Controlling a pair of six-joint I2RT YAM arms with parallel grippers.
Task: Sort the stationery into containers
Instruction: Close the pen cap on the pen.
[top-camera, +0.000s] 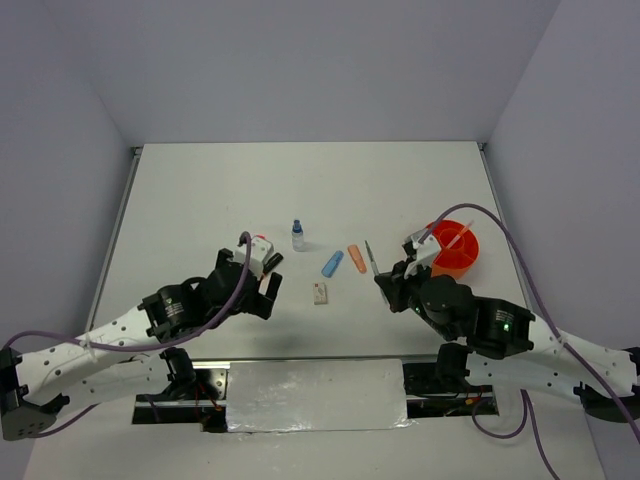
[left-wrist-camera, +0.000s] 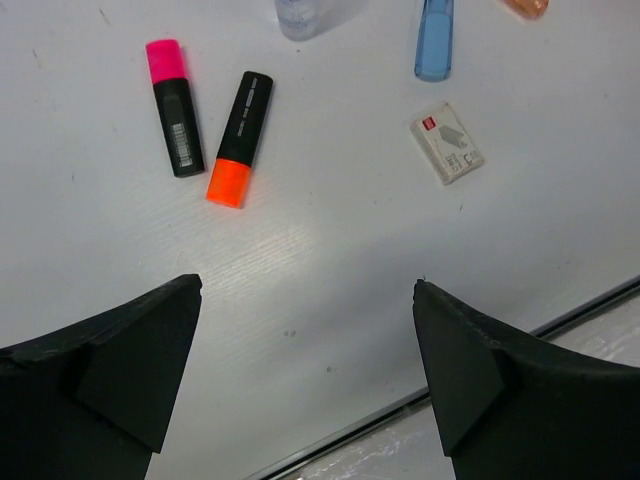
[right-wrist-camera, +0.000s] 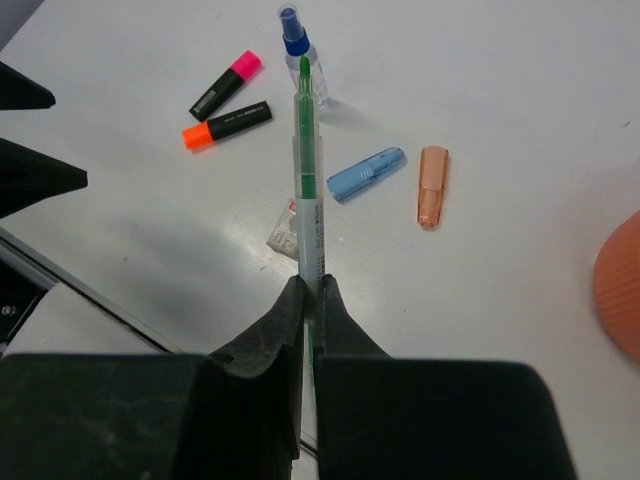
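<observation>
My right gripper (right-wrist-camera: 312, 285) is shut on a thin silver pen (right-wrist-camera: 308, 190) with a green tip and holds it above the table; both also show in the top view, gripper (top-camera: 385, 283) and pen (top-camera: 371, 257). The orange bowl (top-camera: 462, 262) stands to its right with a thin pen inside. My left gripper (left-wrist-camera: 308, 285) is open and empty over bare table. Beyond it lie the pink highlighter (left-wrist-camera: 173, 107), the orange highlighter (left-wrist-camera: 240, 140), the white eraser block (left-wrist-camera: 448, 143) and the blue marker (left-wrist-camera: 434, 40). The peach marker (right-wrist-camera: 432, 186) and the blue-capped bottle (right-wrist-camera: 300, 55) are farther back.
The table's front edge with its metal strip (left-wrist-camera: 500, 350) runs close under the left gripper. Grey walls enclose the table at the back and sides. The bowl's rim (right-wrist-camera: 620, 290) shows at the right edge of the right wrist view.
</observation>
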